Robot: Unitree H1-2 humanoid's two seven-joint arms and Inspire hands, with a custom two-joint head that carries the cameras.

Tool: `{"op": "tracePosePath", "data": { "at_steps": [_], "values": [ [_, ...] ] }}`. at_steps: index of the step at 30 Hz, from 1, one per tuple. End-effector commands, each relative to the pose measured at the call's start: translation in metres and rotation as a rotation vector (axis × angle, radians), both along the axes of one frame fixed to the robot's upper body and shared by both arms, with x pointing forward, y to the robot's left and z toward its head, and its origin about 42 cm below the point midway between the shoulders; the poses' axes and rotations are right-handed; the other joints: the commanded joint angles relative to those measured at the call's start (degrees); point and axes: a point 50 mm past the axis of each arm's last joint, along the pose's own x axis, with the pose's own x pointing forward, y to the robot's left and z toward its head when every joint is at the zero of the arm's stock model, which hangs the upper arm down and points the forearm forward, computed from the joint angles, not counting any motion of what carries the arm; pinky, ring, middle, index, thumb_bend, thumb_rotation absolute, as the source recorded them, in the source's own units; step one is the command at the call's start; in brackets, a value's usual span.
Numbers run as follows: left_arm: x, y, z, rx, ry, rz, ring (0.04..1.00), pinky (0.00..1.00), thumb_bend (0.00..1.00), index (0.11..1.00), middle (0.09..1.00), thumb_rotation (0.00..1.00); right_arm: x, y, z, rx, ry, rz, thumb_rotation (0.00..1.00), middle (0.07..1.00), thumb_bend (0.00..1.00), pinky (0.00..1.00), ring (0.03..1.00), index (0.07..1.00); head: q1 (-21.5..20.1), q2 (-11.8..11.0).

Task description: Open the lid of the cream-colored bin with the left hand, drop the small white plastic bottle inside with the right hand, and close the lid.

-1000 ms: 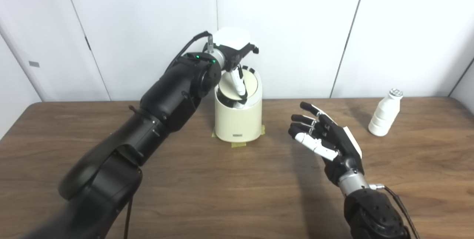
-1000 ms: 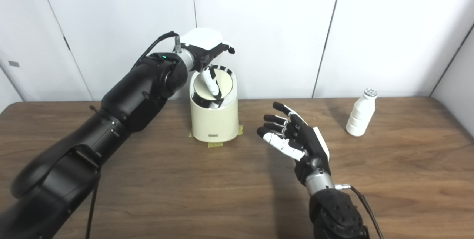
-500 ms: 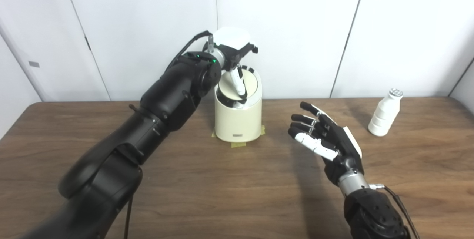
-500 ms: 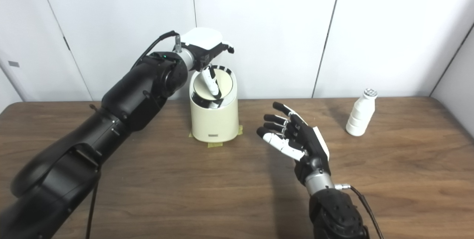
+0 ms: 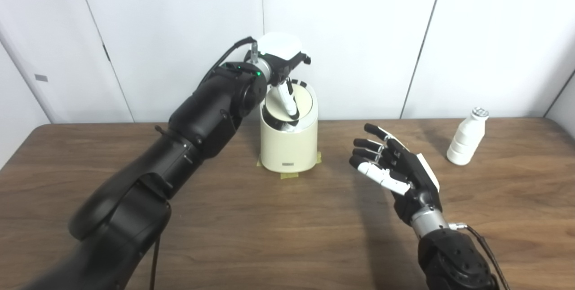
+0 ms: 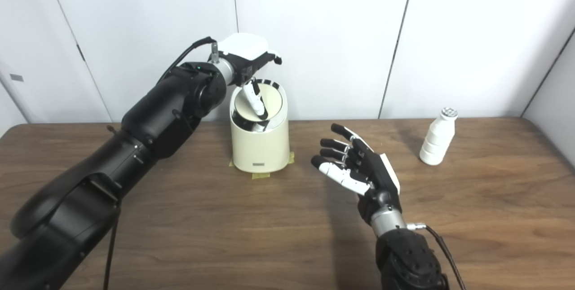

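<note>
Little has changed since a second ago: only my left arm has shifted a touch, while bin and bottle stand where they stood. My left hand (image 5: 282,63) hangs over the cream-colored bin (image 5: 289,146), one finger reaching down onto the swing lid (image 5: 300,102), which lies shut in its shiny rim; the hand presses rather than grips, fingers apart around nothing. My right hand (image 6: 359,169) floats above the middle of the worktop (image 6: 269,227), empty, palm turned inward, fingers spread. The bin stands near the worktop's far edge, strips of tape showing under its base, so I judge it will not slide under my push. The small white plastic bottle (image 6: 435,139) stands upright, well apart from both hands, toward the far right corner. It looks light, stiff and smooth, and easy to topple; I would take it around the ribbed body, below the neck. A small plate sits low on the bin's front, its writing too small to read.
</note>
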Motion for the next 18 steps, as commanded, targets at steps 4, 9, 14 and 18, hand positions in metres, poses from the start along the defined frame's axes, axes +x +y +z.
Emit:
{"op": "tracePosePath", "data": {
  "at_steps": [4,9,14,18],
  "values": [
    [0.003,0.0,0.044,0.003,-0.105,-0.006,0.918,0.88,0.96,0.894,0.902,0.02,0.004,0.003,0.023,0.01,-0.087,0.019,0.17,0.708,0.6,0.63,0.704,0.819,-0.1,0.1],
    [-0.001,-0.004,0.033,0.014,-0.076,-0.021,0.915,0.88,0.94,0.898,0.899,0.01,0.004,0.004,0.024,0.016,-0.088,0.017,0.16,0.706,0.59,0.63,0.707,0.814,-0.4,0.3],
    [-0.003,-0.007,0.021,0.027,-0.07,-0.032,0.903,0.87,0.95,0.889,0.879,0.02,0.003,0.002,0.025,0.011,-0.093,0.012,0.16,0.715,0.59,0.62,0.71,0.81,-0.5,0.5],
    [-0.004,-0.008,0.015,0.034,-0.065,-0.036,0.899,0.86,0.95,0.889,0.885,0.03,0.003,0.001,0.026,0.013,-0.092,0.008,0.16,0.712,0.59,0.62,0.706,0.807,-0.5,0.6]
  ]
}}
